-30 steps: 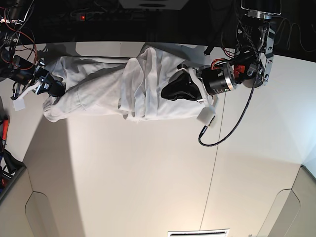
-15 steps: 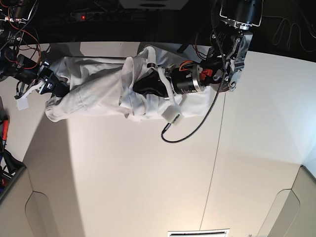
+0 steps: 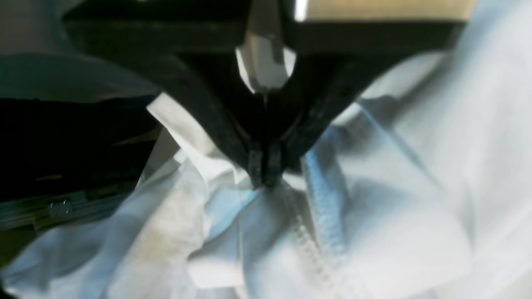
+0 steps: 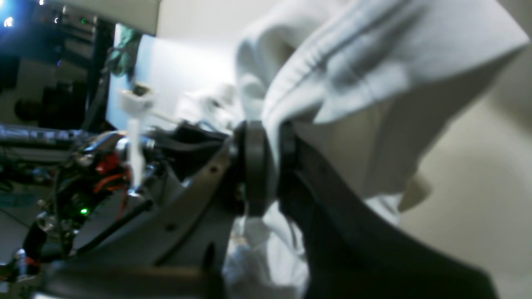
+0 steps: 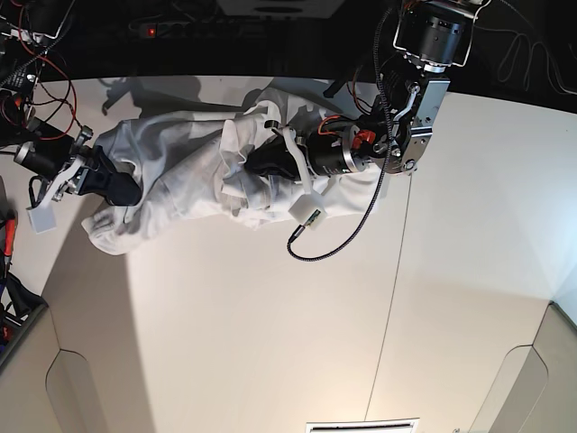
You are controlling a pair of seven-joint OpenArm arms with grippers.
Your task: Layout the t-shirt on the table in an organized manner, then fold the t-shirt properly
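As left pincer [image 5: 257, 162] moved inward, t-shirt [image 5: 189, 176] bunched

Plain white t-shirt [image 5: 194, 171], no print — its stitched hem takes a pale blue cast in the left wrist view. Matte white table [image 5: 270, 325] crossed by one thin dark seam line. Left gripper [image 3: 264, 176] black, with black pads. Right gripper [image 4: 270, 155] dark grey to black. Black cable [image 5: 338, 239]; red wires [image 5: 22, 90] — dark background behind.
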